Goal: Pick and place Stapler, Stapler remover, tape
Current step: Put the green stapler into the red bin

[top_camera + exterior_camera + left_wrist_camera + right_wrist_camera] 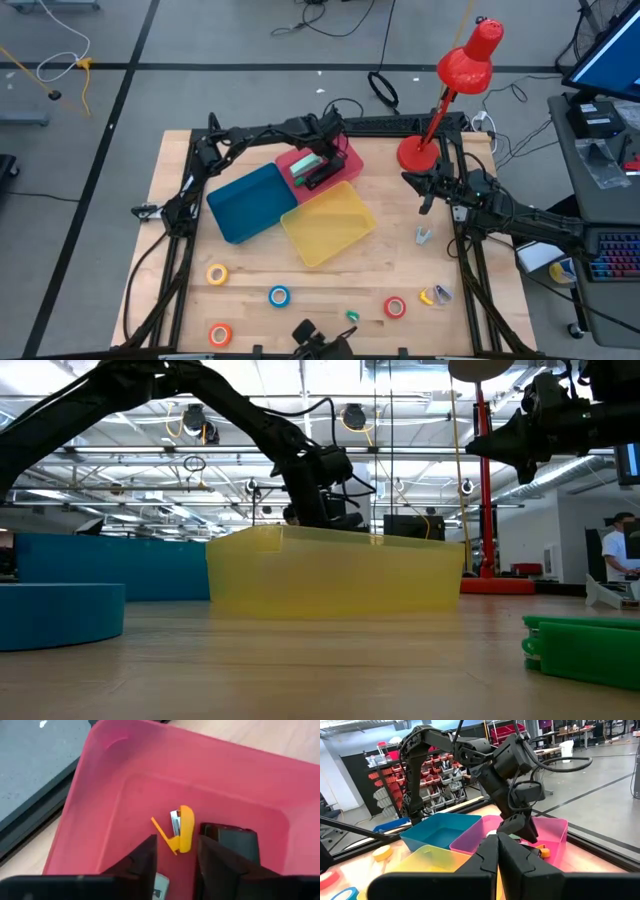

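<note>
Left gripper (318, 165) hangs over the pink bin (349, 157), fingers apart with a narrow gap and nothing between them. Directly below in the left wrist view lies a small yellow stapler (181, 828) on the bin floor, next to a black stapler (231, 840). Looks like a drop-off step just finishing; doing it well means lifting straight up so the fingers clear the bin walls before swinging out.

Right gripper (428, 190) waits above the table near the red lamp (455, 75) base, fingers closed together, holding nothing.

Left to pick: yellow tape (217, 273), blue tape (279, 295), orange tape (220, 333), red tape (395, 306), all along the near edge of the table, well apart from each other. A small silver stapler remover (423, 235) sits on open wood near the right arm; a yellow item (435, 295) lies beside the red roll, type unclear. A green object (351, 316) sits near the front edge.

Room: blue bin (245, 202) and yellow bin (328, 222) are packed against the pink one, so sideways moves there are tight. The front strip of table is open; rolls near the edge risk being pushed off.
</note>
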Robot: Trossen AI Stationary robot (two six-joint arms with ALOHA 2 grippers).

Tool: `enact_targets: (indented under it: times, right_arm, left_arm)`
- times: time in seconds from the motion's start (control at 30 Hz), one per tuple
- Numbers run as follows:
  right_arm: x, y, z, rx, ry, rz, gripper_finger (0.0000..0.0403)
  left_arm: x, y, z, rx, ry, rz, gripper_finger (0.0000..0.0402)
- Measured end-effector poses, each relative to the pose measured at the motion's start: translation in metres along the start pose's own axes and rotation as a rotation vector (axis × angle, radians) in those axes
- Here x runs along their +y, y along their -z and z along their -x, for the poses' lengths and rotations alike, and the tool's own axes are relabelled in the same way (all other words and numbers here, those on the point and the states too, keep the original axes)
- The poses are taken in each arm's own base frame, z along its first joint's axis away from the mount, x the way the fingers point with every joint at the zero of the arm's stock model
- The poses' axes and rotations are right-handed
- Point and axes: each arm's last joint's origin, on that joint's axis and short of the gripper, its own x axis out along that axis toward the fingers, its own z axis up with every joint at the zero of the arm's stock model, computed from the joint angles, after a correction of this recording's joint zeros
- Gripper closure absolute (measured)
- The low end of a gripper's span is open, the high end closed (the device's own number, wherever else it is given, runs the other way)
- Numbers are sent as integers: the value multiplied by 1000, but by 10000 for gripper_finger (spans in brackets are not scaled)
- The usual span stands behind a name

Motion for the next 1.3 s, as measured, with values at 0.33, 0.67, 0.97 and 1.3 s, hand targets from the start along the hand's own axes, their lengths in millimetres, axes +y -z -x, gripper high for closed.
enact_targets:
  times: [0.33,0.67,0.97,1.3]
  right_arm:
    - [0,0,0,1,-3,-15,403]
    - [0,0,0,3,-6,-14,403]
    - [1,1,0,17,-32,-8,403]
    - [2,1,0,23,-61,-8,403]
  left_arm:
    - [11,-13,38,-20,111,118,186]
    - [-52,5,144,-26,306,5,199]
    - [-178,87,207,-95,380,-377,222]
    - [-284,186,211,-262,435,-775,251]
